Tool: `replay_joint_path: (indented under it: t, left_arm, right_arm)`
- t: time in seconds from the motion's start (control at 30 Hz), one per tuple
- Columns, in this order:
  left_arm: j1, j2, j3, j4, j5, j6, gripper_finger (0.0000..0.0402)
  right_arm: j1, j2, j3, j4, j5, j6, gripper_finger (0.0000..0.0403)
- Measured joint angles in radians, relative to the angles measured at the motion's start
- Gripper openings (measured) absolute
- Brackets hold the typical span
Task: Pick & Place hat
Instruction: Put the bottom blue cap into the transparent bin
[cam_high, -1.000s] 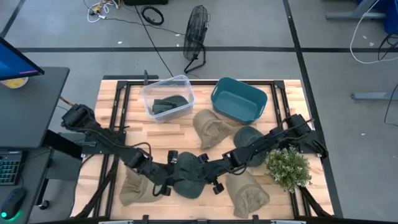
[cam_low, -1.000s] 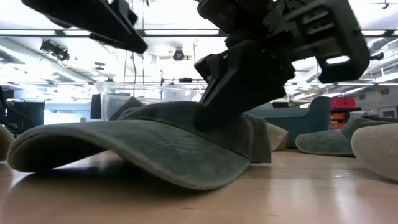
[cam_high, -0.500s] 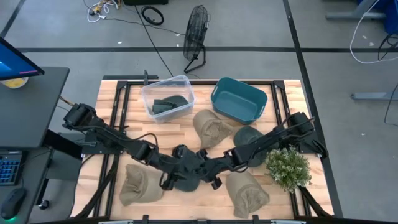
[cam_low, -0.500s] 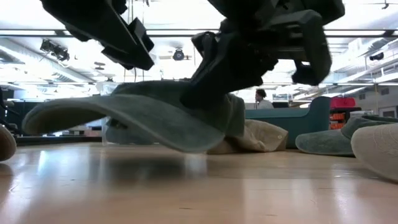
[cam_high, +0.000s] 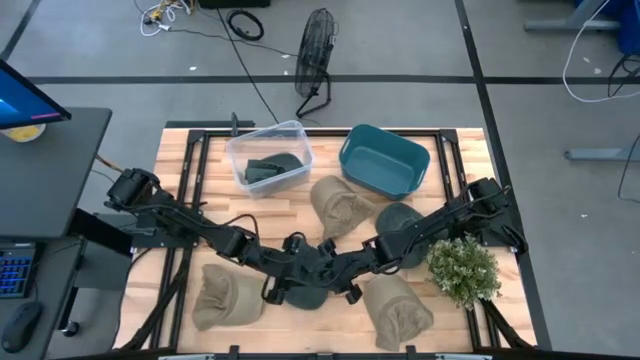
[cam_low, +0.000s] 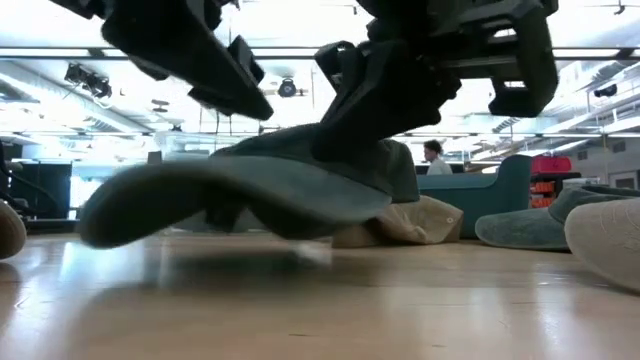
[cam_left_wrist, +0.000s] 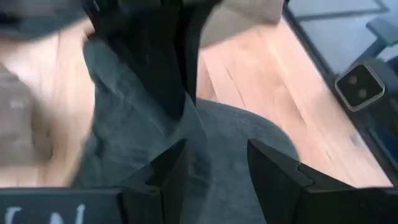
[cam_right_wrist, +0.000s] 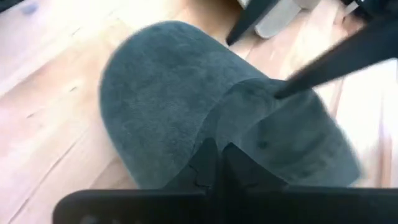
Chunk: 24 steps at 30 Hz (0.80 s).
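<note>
A dark green cap (cam_high: 303, 293) hangs above the table's near middle, and in the low view the cap (cam_low: 250, 190) is clear of the wood with its brim (cam_low: 130, 205) pointing left. My right gripper (cam_high: 325, 275) comes in from the right and is shut on the cap's crown (cam_right_wrist: 261, 130). Coming from the left, my left gripper (cam_high: 285, 272) is open just above the cap. In the left wrist view its fingers (cam_left_wrist: 165, 177) stand on either side of a ridge of the cap's cloth (cam_left_wrist: 205, 149). My right gripper pinches a raised fold of the crown (cam_right_wrist: 214, 134) between its two fingers, slanting down from the table's right. The cap is lifted clear and sits roughly level, brim (cam_right_wrist: 155, 81) pointing away from the fingers. My left gripper: I cannot tell whether its open fingers touch the cloth.
Tan caps lie at the near left (cam_high: 225, 300), near right (cam_high: 400, 310) and middle (cam_high: 345, 205); another green cap (cam_high: 400, 228) lies under the right arm. A clear bin (cam_high: 270, 158) holding dark caps and a teal bin (cam_high: 385, 160) stand at the far side. A potted plant (cam_high: 465, 270) stands at the right.
The right gripper has lifted the green cap off the table; it lay flat a second ago and now hangs clear, shifted slightly toward the far edge. The left gripper has moved toward the table's right, closing in over the cap.
</note>
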Motion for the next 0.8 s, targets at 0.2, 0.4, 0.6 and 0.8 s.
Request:
replay_joint_path:
  t: [0.2, 0.4, 0.6, 0.8]
  left_arm:
    - [0.033, 0.0, 0.0, -0.009, -0.019, 0.031, 0.017]
    - [0.047, 0.019, 0.001, -0.032, 0.068, -0.02, 0.017]
    - [0.04, 0.024, 0.0, -0.012, 0.068, -0.008, 0.017]
    - [0.052, 0.017, -0.001, -0.005, 0.081, -0.12, 0.017]
  right_arm:
    - [0.004, 0.0, 0.001, 0.054, -0.033, -0.04, 0.0006]
    - [0.005, 0.0, 0.0, 0.108, -0.006, -0.112, 0.0006]
    - [0.004, 0.001, 0.001, 0.058, 0.0, -0.066, 0.0006]
    - [0.004, 0.001, 0.001, 0.007, 0.009, -0.039, 0.0006]
